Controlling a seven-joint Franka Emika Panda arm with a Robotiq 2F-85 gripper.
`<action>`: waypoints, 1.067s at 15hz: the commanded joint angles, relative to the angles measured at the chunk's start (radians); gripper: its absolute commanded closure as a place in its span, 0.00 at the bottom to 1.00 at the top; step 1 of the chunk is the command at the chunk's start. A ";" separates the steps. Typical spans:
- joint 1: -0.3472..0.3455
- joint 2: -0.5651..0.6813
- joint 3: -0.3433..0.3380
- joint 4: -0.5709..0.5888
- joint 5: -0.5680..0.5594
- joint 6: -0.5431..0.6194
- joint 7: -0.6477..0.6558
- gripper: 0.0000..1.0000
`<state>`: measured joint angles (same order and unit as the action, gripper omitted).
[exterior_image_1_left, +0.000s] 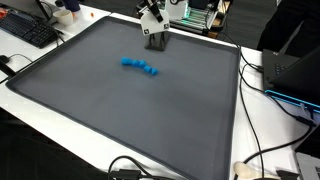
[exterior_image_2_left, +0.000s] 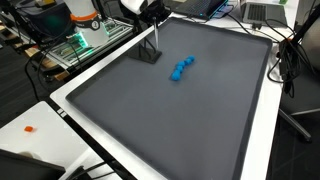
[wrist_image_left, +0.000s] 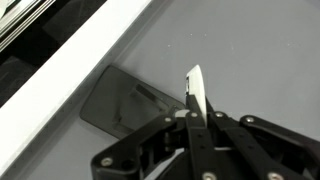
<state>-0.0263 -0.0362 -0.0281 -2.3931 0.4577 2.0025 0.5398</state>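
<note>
Gripper (jaws closed) pinches white plate over mat.

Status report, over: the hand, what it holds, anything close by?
Hand shut on thin white flat plate. Dark grey stand with a rectangular base on the grey mat just beyond it. Blue knobbly chain lies apart, mid-mat.
</note>
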 joint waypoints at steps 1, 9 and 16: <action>-0.001 -0.065 0.006 -0.094 0.029 0.083 0.070 0.99; 0.009 -0.061 0.019 -0.187 0.100 0.245 0.096 0.99; 0.018 -0.051 0.026 -0.248 0.192 0.369 0.071 0.99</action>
<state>-0.0145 -0.0739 -0.0075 -2.6012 0.5991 2.3225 0.6274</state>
